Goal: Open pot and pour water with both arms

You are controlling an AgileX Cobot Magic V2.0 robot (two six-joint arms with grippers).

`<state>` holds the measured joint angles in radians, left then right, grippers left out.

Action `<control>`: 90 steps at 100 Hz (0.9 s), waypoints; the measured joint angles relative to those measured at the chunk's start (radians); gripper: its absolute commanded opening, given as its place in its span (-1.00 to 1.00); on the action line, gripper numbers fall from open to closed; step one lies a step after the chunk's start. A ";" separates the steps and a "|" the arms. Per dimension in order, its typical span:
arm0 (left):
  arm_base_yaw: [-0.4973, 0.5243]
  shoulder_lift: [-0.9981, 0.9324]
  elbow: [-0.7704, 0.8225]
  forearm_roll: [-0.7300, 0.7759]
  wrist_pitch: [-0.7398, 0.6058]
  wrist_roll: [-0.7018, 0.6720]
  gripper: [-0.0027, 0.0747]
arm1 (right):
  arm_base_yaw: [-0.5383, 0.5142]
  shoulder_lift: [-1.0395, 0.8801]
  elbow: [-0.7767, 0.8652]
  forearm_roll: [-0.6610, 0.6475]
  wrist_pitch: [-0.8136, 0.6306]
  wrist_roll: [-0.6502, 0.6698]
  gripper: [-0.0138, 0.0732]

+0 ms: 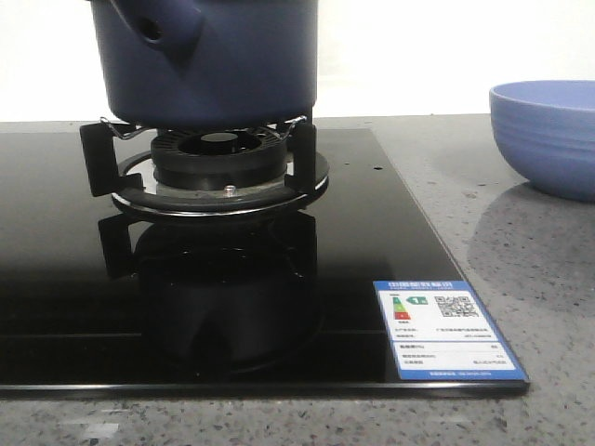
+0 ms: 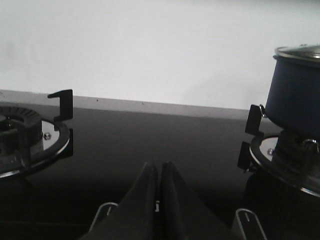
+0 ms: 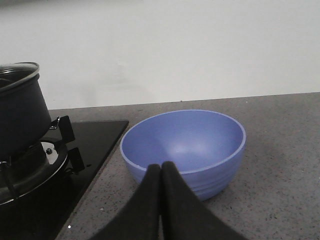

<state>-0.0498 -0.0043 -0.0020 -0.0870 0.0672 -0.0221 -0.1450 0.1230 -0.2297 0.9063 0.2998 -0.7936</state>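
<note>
The dark navy-blue pot (image 1: 218, 60) stands on the gas burner's black supports (image 1: 218, 163), its stubby tubular handle (image 1: 158, 28) toward the front left. Its metal-rimmed lid shows in the left wrist view (image 2: 302, 52) and in the right wrist view (image 3: 17, 70). My left gripper (image 2: 159, 167) is shut and empty, low over the black glass hob, the pot to its right. My right gripper (image 3: 161, 169) is shut and empty, over the grey counter just in front of the light blue ribbed bowl (image 3: 185, 150). Neither gripper shows in the front view.
The black glass hob (image 1: 232, 307) carries a blue energy label (image 1: 446, 325) at its front right corner. A second burner (image 2: 25, 135) is left of the left gripper. The bowl (image 1: 548, 135) stands on the speckled grey counter (image 1: 521, 242), right of the hob. A white wall is behind.
</note>
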 measured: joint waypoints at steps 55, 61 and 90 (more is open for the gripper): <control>0.000 0.000 0.000 0.000 0.032 0.000 -0.98 | 0.000 0.000 0.000 0.000 0.000 0.000 -0.83; 0.000 0.000 0.000 0.000 0.032 0.000 -0.98 | 0.000 0.000 0.000 0.000 0.000 0.000 -0.83; 0.000 0.000 0.000 0.000 0.032 -0.002 -0.98 | 0.000 0.000 0.000 -0.019 0.000 0.002 -0.83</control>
<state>-0.0498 -0.0043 -0.0020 -0.0870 0.0991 -0.0237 -0.1450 0.1230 -0.2297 0.8872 0.2998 -0.7915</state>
